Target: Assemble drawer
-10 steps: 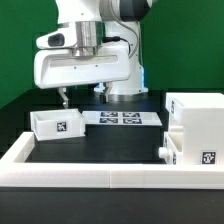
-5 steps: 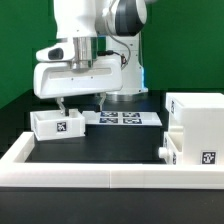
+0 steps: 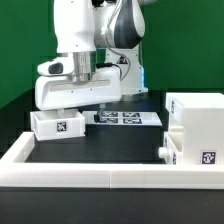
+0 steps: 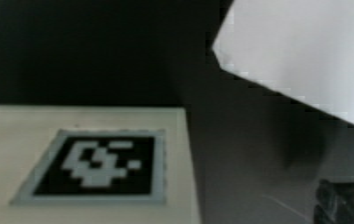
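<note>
The small open-top white tray (image 3: 57, 123) with a square tag lies on the black table at the exterior view's left. My gripper (image 3: 80, 107) has come down over its far right end. The fingers stand apart, open, and hold nothing. The tall white housing (image 3: 196, 118) stands at the exterior view's right. The second tagged tray (image 3: 196, 153) sits low at its front, with a white knob (image 3: 163, 152). The wrist view is blurred: a tagged white surface (image 4: 99, 165) and a white part (image 4: 307, 55) over dark table. I cannot tell which parts these are.
The marker board (image 3: 127, 118) lies flat behind the tray, under the arm. A low white wall (image 3: 100, 172) borders the table at the front and sides. The robot base (image 3: 125, 85) stands behind the marker board.
The arm has come down and moved slightly toward the exterior view's left, bringing the open fingers from above the tray down to its rim. The parts have not moved.
</note>
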